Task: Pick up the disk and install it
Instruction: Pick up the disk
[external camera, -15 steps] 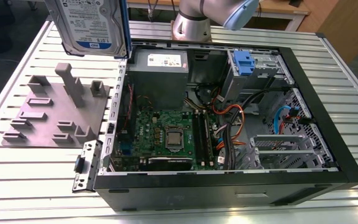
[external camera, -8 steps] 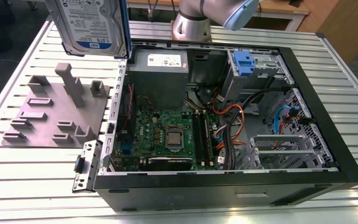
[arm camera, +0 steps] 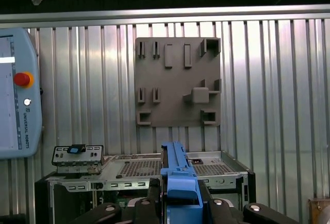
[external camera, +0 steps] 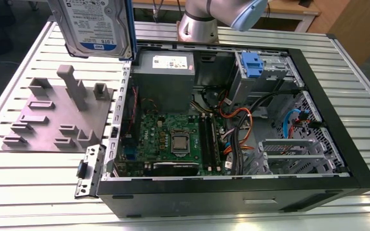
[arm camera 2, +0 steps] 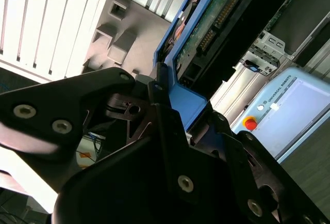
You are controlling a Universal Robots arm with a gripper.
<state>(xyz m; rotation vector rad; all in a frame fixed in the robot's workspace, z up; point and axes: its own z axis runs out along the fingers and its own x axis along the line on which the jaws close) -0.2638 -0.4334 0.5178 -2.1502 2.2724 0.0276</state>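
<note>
The disk hangs high above the slatted table at the exterior view's left, upright, its white-and-blue label facing the camera and a blue rail down its side. In the second wrist view its green circuit-board underside shows, and my gripper is shut on the blue rail with black fingers on either side. In the first wrist view the blue rail stands edge-on between the gripper's fingers, above the open computer case.
The open black computer case lies on the table, with a grey power supply and a metal drive cage carrying a blue latch. A grey fixture plate with posts lies beside it. A teach pendant rests on the slats.
</note>
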